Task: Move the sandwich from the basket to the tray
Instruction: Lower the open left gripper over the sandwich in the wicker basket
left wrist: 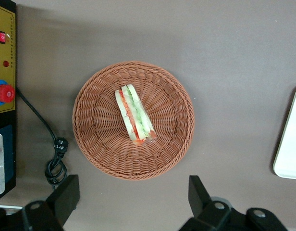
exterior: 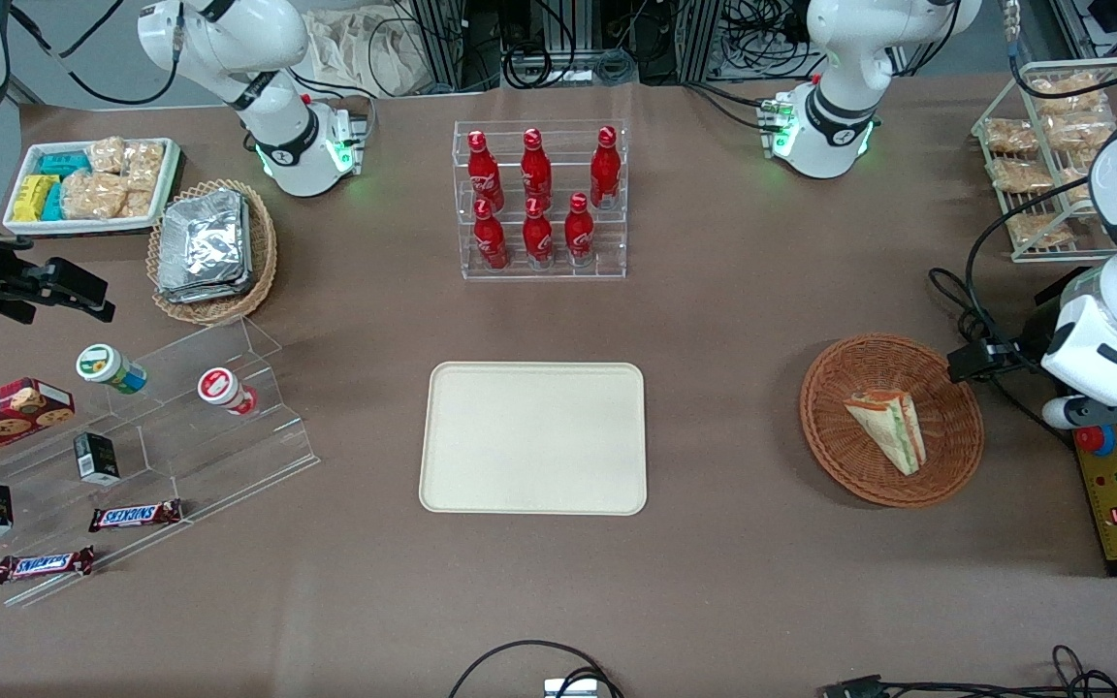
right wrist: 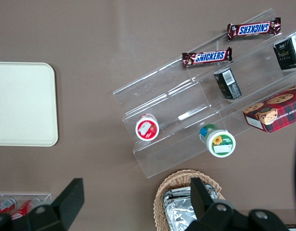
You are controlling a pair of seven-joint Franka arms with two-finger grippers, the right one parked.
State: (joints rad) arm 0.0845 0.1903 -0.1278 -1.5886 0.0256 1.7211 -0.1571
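Note:
The sandwich (exterior: 890, 427) is a wrapped triangular wedge with green and red filling, lying in the round reddish-brown wicker basket (exterior: 830, 388) toward the working arm's end of the table. The cream tray (exterior: 533, 438) lies flat at the table's middle and holds nothing. My left gripper (exterior: 973, 363) hovers above the table beside the basket's rim, open and empty. In the left wrist view the sandwich (left wrist: 134, 119) lies in the middle of the basket (left wrist: 100, 144), the gripper (left wrist: 132, 195) has its black fingers (left wrist: 66, 192) wide apart over bare table, and an edge of the tray (left wrist: 289, 144) shows.
A yellow control box (exterior: 1116, 494) with a red button and a black cable (left wrist: 56, 149) lie beside the basket. A rack of red bottles (exterior: 541, 199) stands farther from the front camera than the tray. A wire rack of snacks (exterior: 1053, 155), a tan basket of foil packets (exterior: 214, 250) and an acrylic stand (exterior: 180, 417) line the table's ends.

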